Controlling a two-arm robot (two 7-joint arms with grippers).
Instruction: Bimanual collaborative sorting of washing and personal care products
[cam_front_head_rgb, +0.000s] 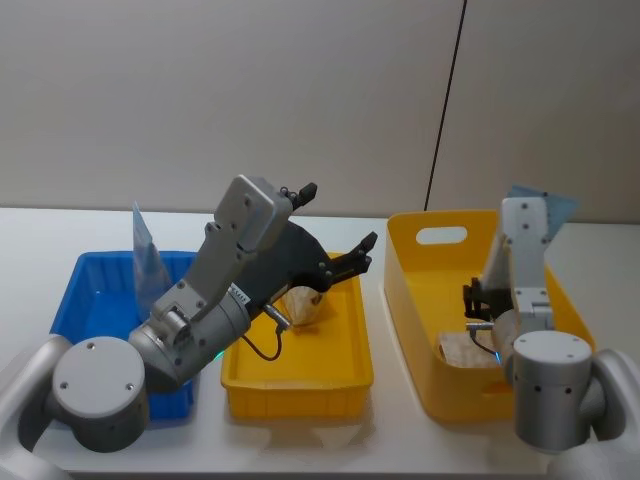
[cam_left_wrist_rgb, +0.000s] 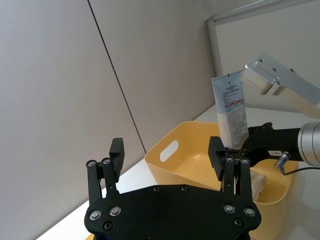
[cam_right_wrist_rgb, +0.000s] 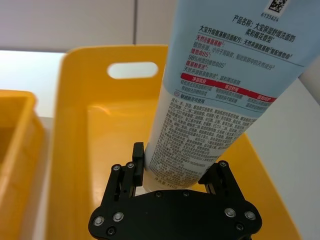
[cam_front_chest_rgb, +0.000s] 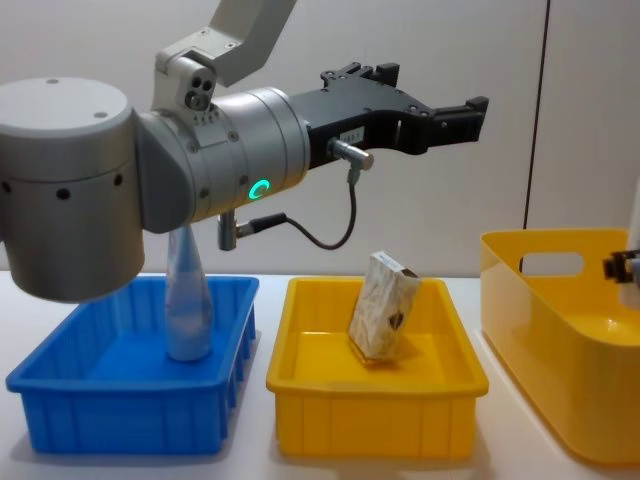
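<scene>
The right gripper (cam_right_wrist_rgb: 172, 172) clamps a tall pale tube with light-blue and red label (cam_right_wrist_rgb: 220, 90) upright inside the deep yellow plastic bin (cam_right_wrist_rgb: 80, 130); the left gripper (cam_left_wrist_rgb: 170, 155), fingers spread empty, hovers above the shallow yellow tray (cam_front_chest_rgb: 300, 400).

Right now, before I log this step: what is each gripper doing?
Left gripper: open, empty, raised above the yellow tray.
Right gripper: shut on the tall tube, over the yellow bin.

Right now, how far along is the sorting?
Seemingly done: the clear cone-shaped bottle stands in the blue bin, the beige carton leans in the yellow tray. In hand: the right end effector grips the tall tube over the deep yellow bin. Left: releasing it; the left end effector hovers open.
</scene>
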